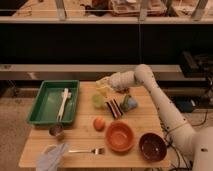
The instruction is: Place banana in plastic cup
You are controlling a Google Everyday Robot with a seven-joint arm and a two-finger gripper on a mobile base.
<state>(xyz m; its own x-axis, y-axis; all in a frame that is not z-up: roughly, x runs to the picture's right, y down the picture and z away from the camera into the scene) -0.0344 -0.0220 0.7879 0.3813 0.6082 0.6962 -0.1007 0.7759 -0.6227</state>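
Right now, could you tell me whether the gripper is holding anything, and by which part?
The gripper, shut above the plastic cup, holds the banana. It appears to grip the upper end; the rest hangs toward the cup. The exact hold point cannot be told.

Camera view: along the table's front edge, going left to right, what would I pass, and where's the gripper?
Cloth → fork → orange bowl → dark bowl. The gripper holds the banana farther back, above the plastic cup.
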